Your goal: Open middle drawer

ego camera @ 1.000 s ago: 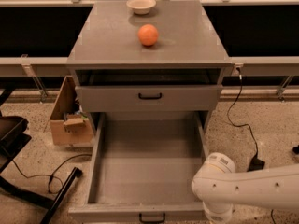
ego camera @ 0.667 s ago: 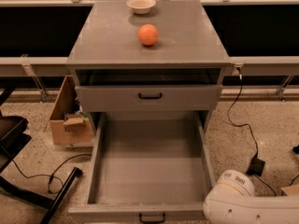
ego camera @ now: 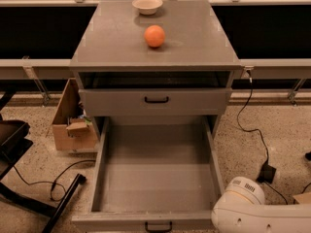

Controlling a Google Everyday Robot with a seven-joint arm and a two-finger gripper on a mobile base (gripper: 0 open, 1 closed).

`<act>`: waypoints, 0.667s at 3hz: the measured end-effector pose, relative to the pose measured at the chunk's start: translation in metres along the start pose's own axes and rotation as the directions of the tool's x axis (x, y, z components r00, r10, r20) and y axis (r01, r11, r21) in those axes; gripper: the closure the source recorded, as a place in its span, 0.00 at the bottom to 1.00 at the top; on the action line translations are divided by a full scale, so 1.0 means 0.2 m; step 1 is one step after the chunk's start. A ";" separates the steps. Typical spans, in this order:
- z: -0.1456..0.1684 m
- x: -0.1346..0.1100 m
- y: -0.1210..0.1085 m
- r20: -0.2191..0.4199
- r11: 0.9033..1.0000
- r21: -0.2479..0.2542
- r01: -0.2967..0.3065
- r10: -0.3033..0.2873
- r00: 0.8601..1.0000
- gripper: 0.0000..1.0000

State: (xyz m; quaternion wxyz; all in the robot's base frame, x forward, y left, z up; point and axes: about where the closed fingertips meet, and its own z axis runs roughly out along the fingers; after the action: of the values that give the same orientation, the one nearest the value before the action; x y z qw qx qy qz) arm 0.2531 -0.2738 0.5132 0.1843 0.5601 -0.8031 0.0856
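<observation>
No legible text (pincer out of view)

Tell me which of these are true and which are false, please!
The middle drawer is pulled far out. True.
An orange sits on the cabinet top. True.
The bowl is inside the drawer. False: the bowl sits on the cabinet top, behind the orange.
The gripper is holding the drawer's handle. False: the gripper is out of view; only the white arm shows, bottom right, apart from the handle.
The cardboard box stands right of the cabinet. False: the cardboard box stands on the left in the picture.
</observation>
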 end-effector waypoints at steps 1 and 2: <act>-0.13 0.07 -0.04 0.025 0.998 0.054 -0.027 0.026 0.999 0.04; -0.37 0.21 -0.09 0.080 0.993 0.095 -0.073 0.065 0.995 0.00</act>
State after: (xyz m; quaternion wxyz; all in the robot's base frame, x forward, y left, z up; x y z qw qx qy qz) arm 0.2715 -0.2904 0.5957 0.1224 0.5431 -0.8234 0.1094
